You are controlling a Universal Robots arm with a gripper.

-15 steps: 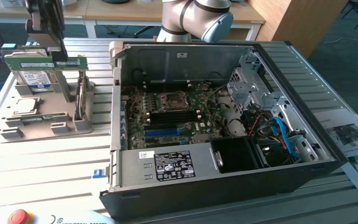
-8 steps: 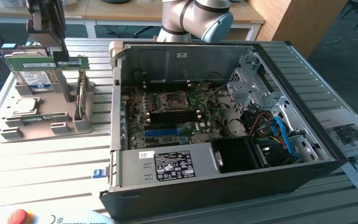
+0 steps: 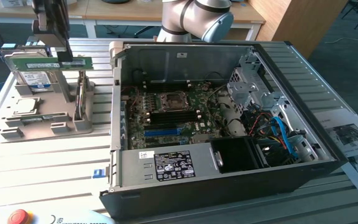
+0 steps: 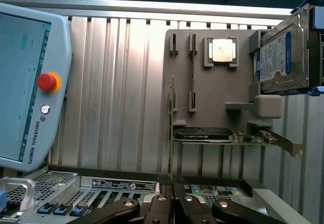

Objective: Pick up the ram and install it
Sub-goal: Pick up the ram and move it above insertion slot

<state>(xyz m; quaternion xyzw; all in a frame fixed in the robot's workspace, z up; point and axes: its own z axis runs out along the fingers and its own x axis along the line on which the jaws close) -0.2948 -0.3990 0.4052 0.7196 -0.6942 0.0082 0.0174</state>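
End effector (image 3: 65, 57) is seen at the exterior view's upper left, its fingers closed narrowly on the ram (image 3: 48, 63). The ram is held level, long edge horizontal, white label facing the camera, gripped nearer its end on the exterior view's right. It is raised above the grey holder (image 3: 42, 123) and is seen in front of the top of the hard drive (image 3: 33, 78), which stands upright in that holder. A square processor chip (image 3: 24, 106) lies flat on the holder, below the drive. In the wrist view the dark fingers are pressed together on a thin edge, and a dark card (image 4: 202, 133) is seated in the holder. The open computer case (image 3: 166, 60) lies on the slatted worktop (image 3: 42, 158), at the exterior view's right of the holder. The motherboard (image 3: 197, 100) and its blue slot (image 3: 163, 132) are exposed, well apart from the ram. A control tablet with a red button (image 3: 18, 217) is noted at the near edge.
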